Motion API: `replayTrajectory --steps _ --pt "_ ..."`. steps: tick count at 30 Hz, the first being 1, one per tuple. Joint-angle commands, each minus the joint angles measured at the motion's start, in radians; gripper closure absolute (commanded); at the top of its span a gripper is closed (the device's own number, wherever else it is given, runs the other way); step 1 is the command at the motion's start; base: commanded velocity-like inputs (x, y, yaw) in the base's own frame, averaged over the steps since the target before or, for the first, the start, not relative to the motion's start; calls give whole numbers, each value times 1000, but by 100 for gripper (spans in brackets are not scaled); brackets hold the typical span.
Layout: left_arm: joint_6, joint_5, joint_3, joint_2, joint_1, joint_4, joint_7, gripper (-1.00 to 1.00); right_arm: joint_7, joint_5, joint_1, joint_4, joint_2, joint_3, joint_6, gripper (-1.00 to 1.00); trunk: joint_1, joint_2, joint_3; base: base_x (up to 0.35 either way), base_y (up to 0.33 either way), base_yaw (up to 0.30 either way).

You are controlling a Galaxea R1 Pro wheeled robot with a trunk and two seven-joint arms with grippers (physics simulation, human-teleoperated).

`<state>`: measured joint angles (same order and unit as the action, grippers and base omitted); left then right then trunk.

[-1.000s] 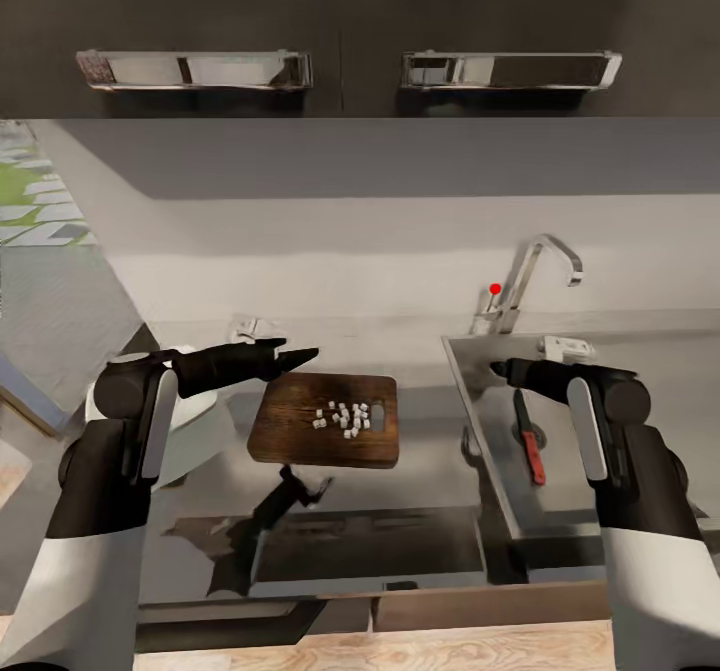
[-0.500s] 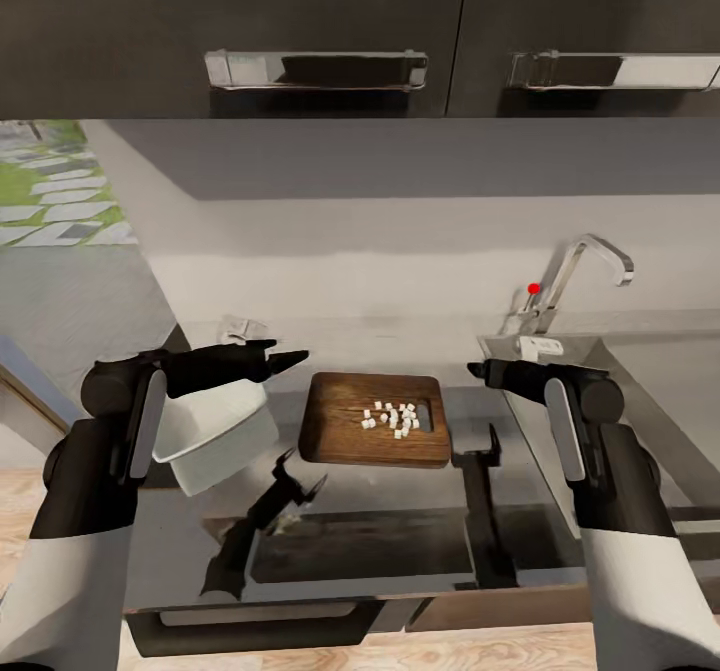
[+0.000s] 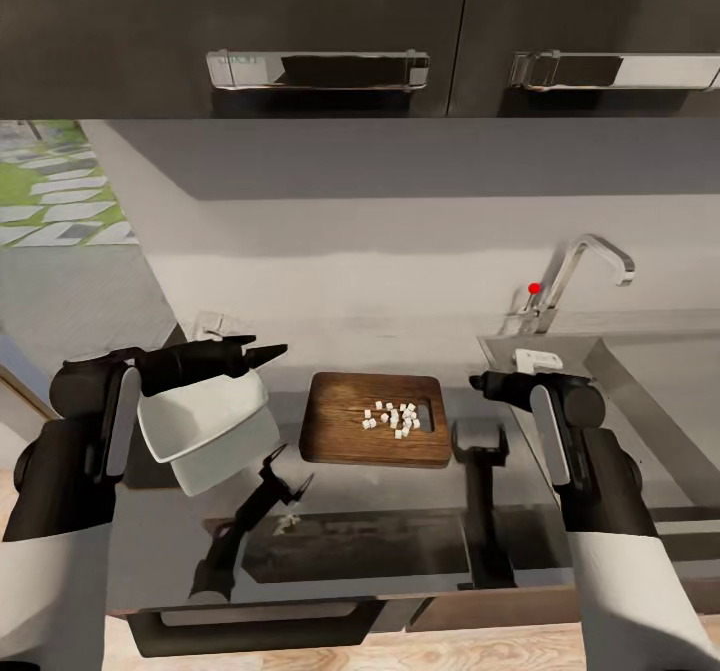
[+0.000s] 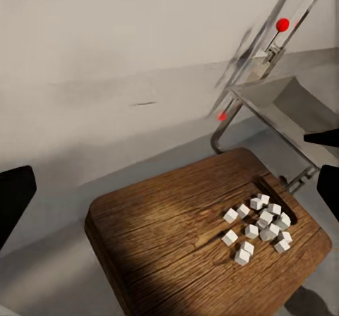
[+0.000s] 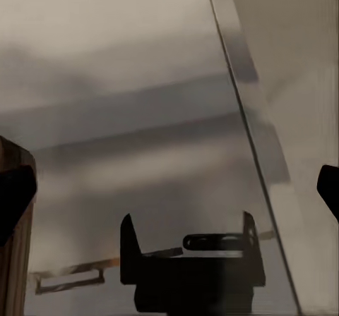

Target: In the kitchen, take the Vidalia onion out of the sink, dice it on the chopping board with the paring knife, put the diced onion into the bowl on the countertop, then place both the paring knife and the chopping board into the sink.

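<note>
Presently, dice [image 3: 393, 419]: heaped by the slot of the chopping board [image 3: 340, 431], between both pincers.
Left gripper [image 3: 262, 354]: fingers apart, empty, above the bowl [image 3: 200, 426].
Right gripper [image 3: 481, 381]: fingers apart, empty, beside the board's slot end.
Risk: tilting or nudging the board could scatter cubes onto the countertop [image 3: 400, 521], short of the bowl.

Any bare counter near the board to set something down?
Free: the counter strip between the board and the sink rim, under the right gripper, and the band in front of the board. The board's left half is bare too. Crowded: left of the board, where the bowl sits under the left gripper; the dice cluster by the slot.
</note>
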<state>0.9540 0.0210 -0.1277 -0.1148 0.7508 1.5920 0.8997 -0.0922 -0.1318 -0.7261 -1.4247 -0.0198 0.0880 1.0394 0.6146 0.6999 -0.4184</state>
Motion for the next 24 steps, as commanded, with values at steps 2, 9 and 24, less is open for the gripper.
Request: replayTrajectory --steps 2,9,24 --pt "9 2 -1 1 1 0 4 -100 -25 -12 -1 2 5 -1 3 -100 0 1 -1 0 4 0" --pt "9 2 -1 -1 1 0 4 -100 -32 -14 -1 3 8 -1 4 -100 0 1 -1 0 195 0" --pt "9 2 -1 -2 1 0 4 -100 -31 -14 -1 3 9 -2 4 -100 0 1 -1 -14 45 0"
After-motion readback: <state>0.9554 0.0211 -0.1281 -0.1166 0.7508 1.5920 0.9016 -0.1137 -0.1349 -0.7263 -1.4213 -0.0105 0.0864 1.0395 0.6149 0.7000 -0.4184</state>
